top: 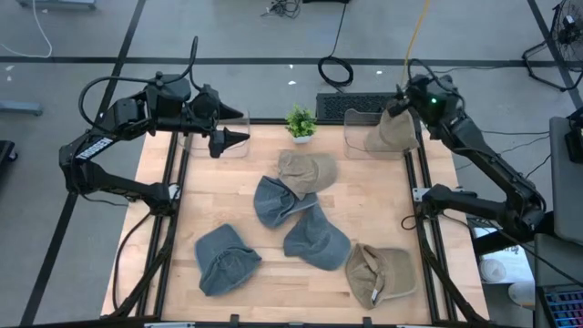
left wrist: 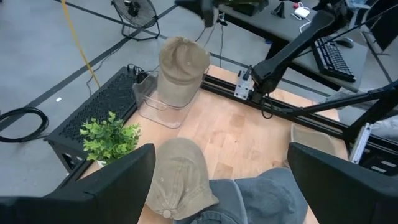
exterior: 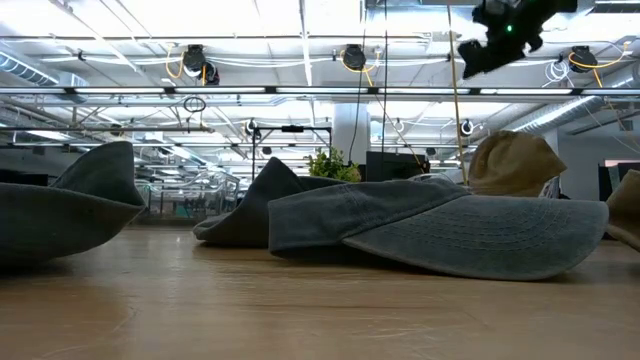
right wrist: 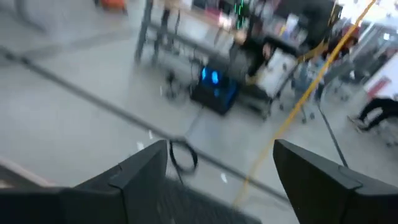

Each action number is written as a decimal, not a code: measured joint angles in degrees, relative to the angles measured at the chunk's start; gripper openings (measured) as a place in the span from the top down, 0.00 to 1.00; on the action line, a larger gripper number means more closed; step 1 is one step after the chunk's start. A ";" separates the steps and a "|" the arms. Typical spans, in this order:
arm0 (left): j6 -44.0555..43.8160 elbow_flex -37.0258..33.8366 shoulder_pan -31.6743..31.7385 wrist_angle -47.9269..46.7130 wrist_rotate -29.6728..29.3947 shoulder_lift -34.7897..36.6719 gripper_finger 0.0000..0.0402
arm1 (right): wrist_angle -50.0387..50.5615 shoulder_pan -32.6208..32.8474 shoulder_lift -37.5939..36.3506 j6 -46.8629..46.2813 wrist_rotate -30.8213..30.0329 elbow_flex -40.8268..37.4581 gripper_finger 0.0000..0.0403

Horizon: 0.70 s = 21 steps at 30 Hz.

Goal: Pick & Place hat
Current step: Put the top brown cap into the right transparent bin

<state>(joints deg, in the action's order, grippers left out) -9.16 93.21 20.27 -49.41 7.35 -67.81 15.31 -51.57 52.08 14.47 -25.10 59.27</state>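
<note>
Just below the right gripper (top: 402, 107), whose fingers we see spread and empty, a tan hat (top: 390, 135) stands in the clear bin (top: 355, 137); we judge it light, soft and floppy, best pinched at the crown; the left gripper (top: 239, 138) waits spread.

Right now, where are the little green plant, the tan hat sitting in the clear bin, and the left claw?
little green plant (top: 301, 120), high view, on its leaves.
tan hat in the clear bin (top: 392, 135), high view, on its crown.
left claw (top: 239, 138), high view, between its fingertips.
</note>
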 joint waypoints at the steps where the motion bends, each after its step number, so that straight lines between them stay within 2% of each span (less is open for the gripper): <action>1: -0.11 0.00 0.00 0.03 -0.12 0.00 0.07 | -1.39 0.48 -0.59 -0.38 1.43 0.00 0.30; 5: 0.07 0.00 0.00 0.35 -0.36 0.00 0.07 | -6.13 3.24 -1.91 -4.94 11.79 0.04 0.30; 8: 0.08 0.00 0.00 0.69 -0.36 0.00 0.07 | -10.07 6.62 -1.97 -8.92 16.22 0.04 0.31; 16: -1.04 0.02 0.00 3.13 -0.37 0.00 0.07 | -16.47 19.95 -2.00 -13.80 15.79 0.04 0.31; 21: -7.00 0.01 0.00 2.85 1.01 0.00 0.07 | -18.13 30.17 -2.00 -11.78 10.02 0.05 0.31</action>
<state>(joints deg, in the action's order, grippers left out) -16.17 93.22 20.27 -46.57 8.36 -67.81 -2.82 -21.40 50.09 2.69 -15.07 59.31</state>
